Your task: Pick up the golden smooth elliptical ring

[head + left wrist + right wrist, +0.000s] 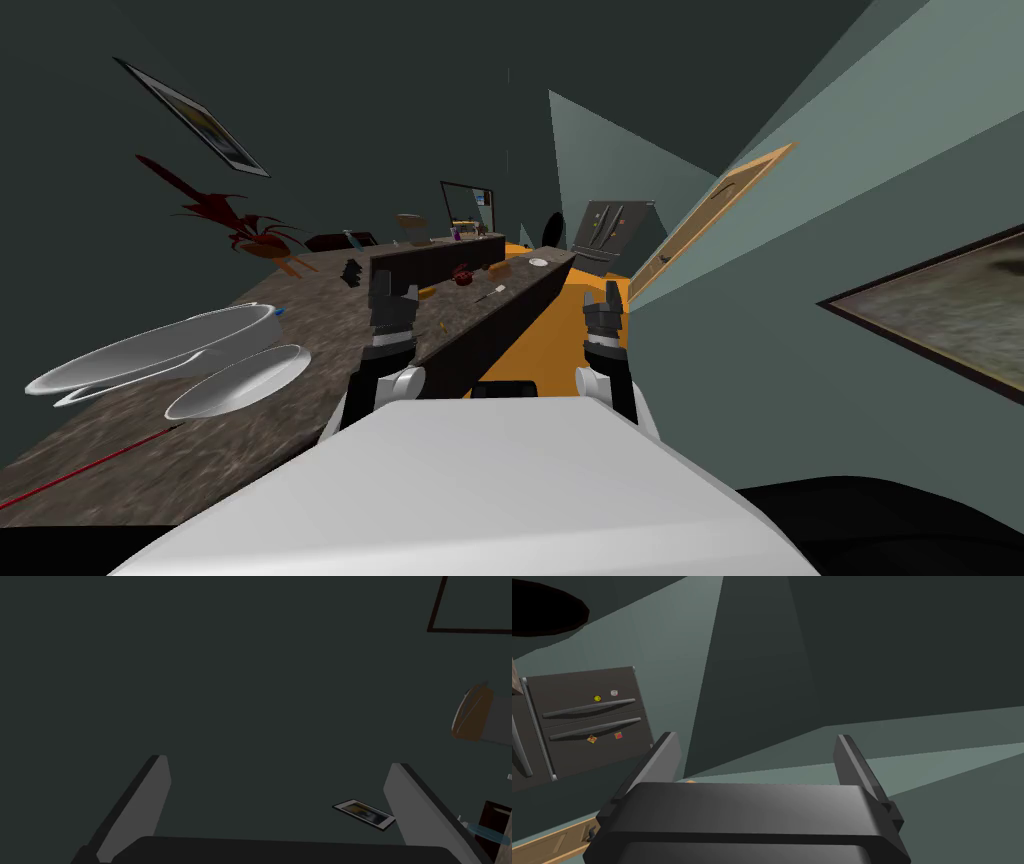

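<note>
**Head view.** Both arms are raised in front of the chest. The left gripper hangs over the stone counter. The right gripper hangs past the counter's end, above the orange floor. Small objects are scattered along the counter ahead of the left gripper. A golden speck lies on the counter just beside the left gripper. It is too small to confirm as the ring. Two white bowls sit close together, to the left.

**Left wrist view.** The fingers stand wide apart with nothing between them.

**Right wrist view.** The fingers are spread and empty, facing a refrigerator.

**Status.** No step appears complete, since nothing is grasped. Remaining steps are to confirm the ring, point the left gripper down at the counter, descend, close and lift.
</note>
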Motion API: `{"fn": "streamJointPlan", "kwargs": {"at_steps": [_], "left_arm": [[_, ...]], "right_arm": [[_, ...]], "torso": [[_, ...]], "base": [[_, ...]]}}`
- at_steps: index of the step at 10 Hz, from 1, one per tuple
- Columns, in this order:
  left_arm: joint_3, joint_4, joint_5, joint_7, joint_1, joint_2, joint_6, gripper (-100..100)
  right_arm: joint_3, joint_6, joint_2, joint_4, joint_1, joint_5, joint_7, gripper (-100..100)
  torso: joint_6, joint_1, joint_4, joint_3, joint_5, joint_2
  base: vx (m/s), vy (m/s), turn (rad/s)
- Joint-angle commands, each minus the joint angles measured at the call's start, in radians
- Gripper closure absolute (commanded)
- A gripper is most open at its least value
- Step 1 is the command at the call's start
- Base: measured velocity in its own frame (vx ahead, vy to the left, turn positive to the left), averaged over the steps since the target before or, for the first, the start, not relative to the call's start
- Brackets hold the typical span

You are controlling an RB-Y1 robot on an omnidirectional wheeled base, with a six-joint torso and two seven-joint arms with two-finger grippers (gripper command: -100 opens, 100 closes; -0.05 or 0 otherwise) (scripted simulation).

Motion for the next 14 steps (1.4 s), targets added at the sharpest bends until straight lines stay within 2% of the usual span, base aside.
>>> {"fn": "streamJointPlan", "kwargs": {"at_steps": [1,6,12,13,14], "left_arm": [[0.001,-0.001,0.000,0.003,0.009,0.029,0.009,-100],[0.010,-0.006,0.002,0.028,0.074,0.142,0.087,-100],[0.025,-0.015,0.005,0.078,0.201,0.288,0.244,-100],[0.025,-0.015,0.005,0.078,0.201,0.288,0.248,-100],[0.028,-0.017,0.006,0.087,0.224,0.313,0.277,-100]], "right_arm": [[0.000,0.000,0.000,0.000,0.000,0.000,0.000,0],[0.000,0.000,0.000,0.000,0.000,0.000,0.000,0],[0.000,0.000,0.000,0.000,0.000,0.000,0.000,0],[0.000,0.000,0.000,0.000,0.000,0.000,0.000,0],[0.000,0.000,0.000,0.000,0.000,0.000,0.000,0]], "torso": [[0.000,0.000,0.000,0.000,0.000,0.000],[0.000,0.006,0.001,0.002,0.001,0.003],[0.000,0.008,0.001,0.003,0.002,0.005],[0.000,0.009,0.001,0.003,0.002,0.006],[0.000,0.007,0.001,0.003,0.002,0.004]], "base": [[-0.005,0.014,-0.073],[-0.041,0.063,-0.153],[-0.080,0.104,-0.243],[-0.070,0.088,-0.099],[-0.059,0.069,-0.169]]}}
